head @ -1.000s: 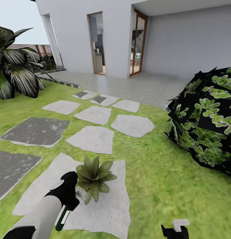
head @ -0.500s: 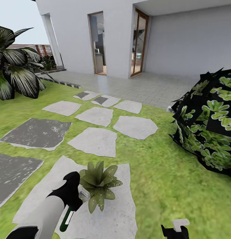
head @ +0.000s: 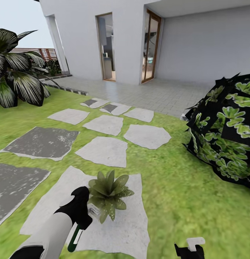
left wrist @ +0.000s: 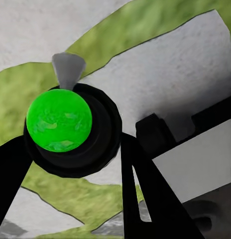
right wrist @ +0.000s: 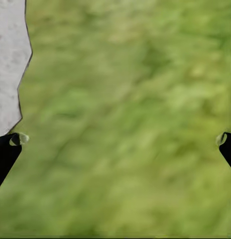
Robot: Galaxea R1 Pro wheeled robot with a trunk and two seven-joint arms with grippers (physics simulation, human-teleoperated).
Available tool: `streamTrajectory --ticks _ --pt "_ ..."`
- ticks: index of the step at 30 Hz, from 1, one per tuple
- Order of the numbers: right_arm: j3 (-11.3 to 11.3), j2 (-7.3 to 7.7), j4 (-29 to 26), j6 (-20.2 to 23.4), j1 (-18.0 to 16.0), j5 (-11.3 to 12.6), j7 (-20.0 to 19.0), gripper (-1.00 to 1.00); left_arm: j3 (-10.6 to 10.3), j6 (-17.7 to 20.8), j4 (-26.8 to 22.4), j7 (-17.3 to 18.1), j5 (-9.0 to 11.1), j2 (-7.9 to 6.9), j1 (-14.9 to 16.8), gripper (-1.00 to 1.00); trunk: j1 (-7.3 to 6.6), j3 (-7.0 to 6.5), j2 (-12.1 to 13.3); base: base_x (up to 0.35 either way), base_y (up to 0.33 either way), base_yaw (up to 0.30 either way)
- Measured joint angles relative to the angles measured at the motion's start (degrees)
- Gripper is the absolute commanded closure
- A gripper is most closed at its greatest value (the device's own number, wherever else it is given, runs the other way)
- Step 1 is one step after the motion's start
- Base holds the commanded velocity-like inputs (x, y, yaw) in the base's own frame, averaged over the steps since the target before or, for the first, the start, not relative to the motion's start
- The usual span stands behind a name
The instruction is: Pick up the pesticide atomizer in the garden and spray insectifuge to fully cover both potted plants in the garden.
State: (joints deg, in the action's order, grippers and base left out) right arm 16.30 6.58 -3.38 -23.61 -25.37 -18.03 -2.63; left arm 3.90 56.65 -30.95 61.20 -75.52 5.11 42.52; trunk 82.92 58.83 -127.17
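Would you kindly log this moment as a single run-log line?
left claw: shut on green-bodied pesticide atomizer | nozzle beside small speckled-leaf potted plant on pale grey stepping slab | right claw: open over lawn

The white-sleeved left arm reaches toward one o'clock, its black left gripper (head: 82, 212) clamped; the black right gripper (right wrist: 115, 142) hangs spread wide.

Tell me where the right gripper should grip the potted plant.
Probably low, at the pot under the rosette, coming in level from the head view's right. The potted plant spreads pointed leaves wide, hiding the pot from above, so a top approach would catch only leaves. The left gripper with the atomizer crowds its left; its right faces only slab.
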Motion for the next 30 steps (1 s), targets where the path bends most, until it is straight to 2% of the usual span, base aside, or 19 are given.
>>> streamTrajectory --ticks 5,10,16,19,24,28,30 --pt "0.0 0.0 -0.07 0.0 0.0 0.06 0.0 -1.0 0.01 0.01 0.19 -0.04 0.0 0.0 0.0 1.0 -0.02 0.0 0.0 -0.035 0.274 0.0" --pt "-0.01 -0.07 -0.03 -0.02 0.01 0.1 0.0 -1.0 0.02 -0.05 0.31 -0.1 -0.2 -0.3 -0.07 1.0 -0.02 0.0 0.0 -0.002 0.048 -0.174" --pt "0.0 -0.08 -0.01 -0.01 0.0 0.07 0.0 -1.0 0.14 -0.2 0.35 -0.09 -0.76 -2.14 -0.5 1.0 -0.02 0.0 0.0 0.0 0.002 -0.065" --pt "0.0 -0.08 -0.01 -0.01 0.0 0.07 0.0 -1.0 0.02 -0.12 0.16 -0.11 -0.62 -2.57 -0.52 1.0 -0.02 0.0 0.0 0.0 0.0 -0.004" --pt "0.0 -0.08 -0.01 -0.01 0.0 0.04 0.0 -1.0 -0.16 -0.07 0.4 -0.14 -0.42 -1.93 -0.53 1.0 -0.02 0.0 0.0 0.0 0.0 0.0" --pt "0.0 -0.08 -0.01 -0.01 0.0 0.05 0.0 -1.0 -0.07 -0.02 0.55 -0.1 -0.03 -0.41 -0.53 1.0 -0.02 0.0 0.0 0.0 0.0 0.0" --pt "0.0 -0.08 -0.01 -0.01 0.0 0.03 0.0 -1.0 -0.05 -0.11 0.59 -0.09 -0.06 -0.2 -0.53 1.0 -0.02 0.0 0.0 0.0 0.0 0.0"
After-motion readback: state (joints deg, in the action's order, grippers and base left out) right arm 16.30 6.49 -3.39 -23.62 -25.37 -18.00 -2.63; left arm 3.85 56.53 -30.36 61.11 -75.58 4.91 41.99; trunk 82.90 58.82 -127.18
